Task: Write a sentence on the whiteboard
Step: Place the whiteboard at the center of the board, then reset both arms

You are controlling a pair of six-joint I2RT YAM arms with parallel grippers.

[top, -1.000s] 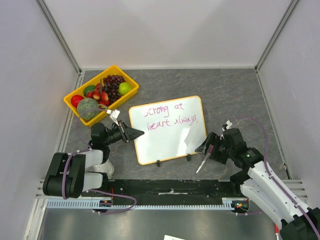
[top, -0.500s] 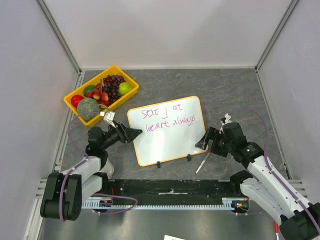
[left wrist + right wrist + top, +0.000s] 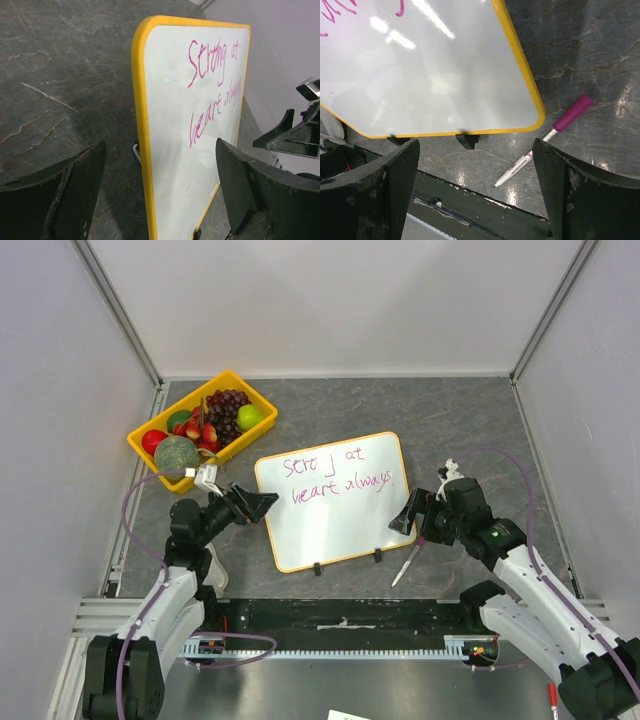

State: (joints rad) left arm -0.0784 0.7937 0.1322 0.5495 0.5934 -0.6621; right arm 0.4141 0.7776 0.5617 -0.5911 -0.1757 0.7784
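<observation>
The whiteboard [image 3: 335, 502] stands on its two black clip feet [image 3: 467, 141] mid-table, its frame orange-yellow. The sentence [image 3: 340, 470] runs across its upper half in magenta, two lines reading "Strong at / heart always" [image 3: 212, 85]. My left gripper [image 3: 262, 504] is open at the board's left edge. In the left wrist view that yellow edge [image 3: 142, 150] stands between the wide jaws, touching neither. My right gripper [image 3: 405, 520] is open and empty, hovering off the board's lower right corner [image 3: 532, 117]. A capped magenta marker [image 3: 408, 562] lies on the table under it [image 3: 545, 140].
A yellow tray [image 3: 262, 410] of fruit sits at the back left, close behind my left arm. Grey walls enclose the table on three sides. A black strip [image 3: 340, 612] runs along the near edge, just below the board's feet.
My left gripper went from shut on the board's left edge to open and drew back slightly. The board shifted a little left and settled. My right gripper rose slightly, staying open.
</observation>
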